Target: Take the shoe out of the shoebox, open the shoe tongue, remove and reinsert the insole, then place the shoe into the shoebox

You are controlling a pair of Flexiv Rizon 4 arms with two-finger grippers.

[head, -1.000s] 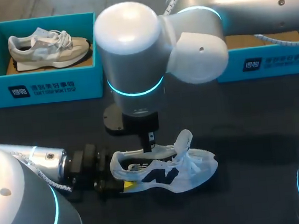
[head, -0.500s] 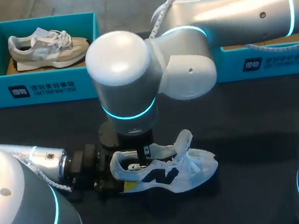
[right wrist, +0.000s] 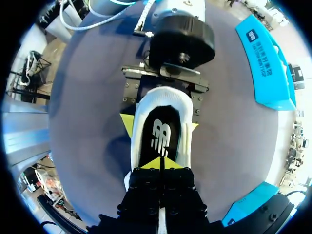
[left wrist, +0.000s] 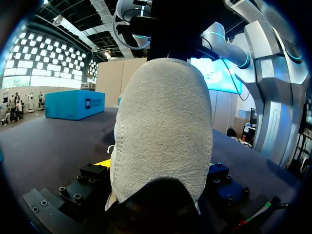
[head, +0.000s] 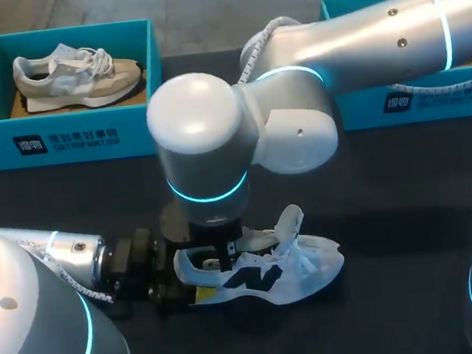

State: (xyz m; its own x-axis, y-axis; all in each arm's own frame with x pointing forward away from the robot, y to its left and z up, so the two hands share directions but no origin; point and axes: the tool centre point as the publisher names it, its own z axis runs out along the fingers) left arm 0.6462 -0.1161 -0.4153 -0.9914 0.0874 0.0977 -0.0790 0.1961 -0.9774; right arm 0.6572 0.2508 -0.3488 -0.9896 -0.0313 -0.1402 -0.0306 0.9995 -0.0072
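My left gripper (right wrist: 159, 126) clamps the heel of the white sneaker (head: 288, 266) from both sides on the dark table (head: 403, 177), well apart from the teal shoebox (head: 417, 101), while my right gripper (right wrist: 160, 165) stands in its opening, yellow tips pressed together at the black insole (right wrist: 160, 132).

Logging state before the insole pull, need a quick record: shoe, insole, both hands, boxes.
shoe: white mesh sneaker with dark side logo, on its sole on the black table, outside any box
insole: dark insole with white print, lying inside the sneaker
left hand: shut on the sneaker's heel, one yellow tip each side
right hand: tips together over the shoe opening; contact with the insole unclear
boxes: teal cardboard shoebox far left holds a beige sneaker; second teal shoebox far right, contents hidden by the arm
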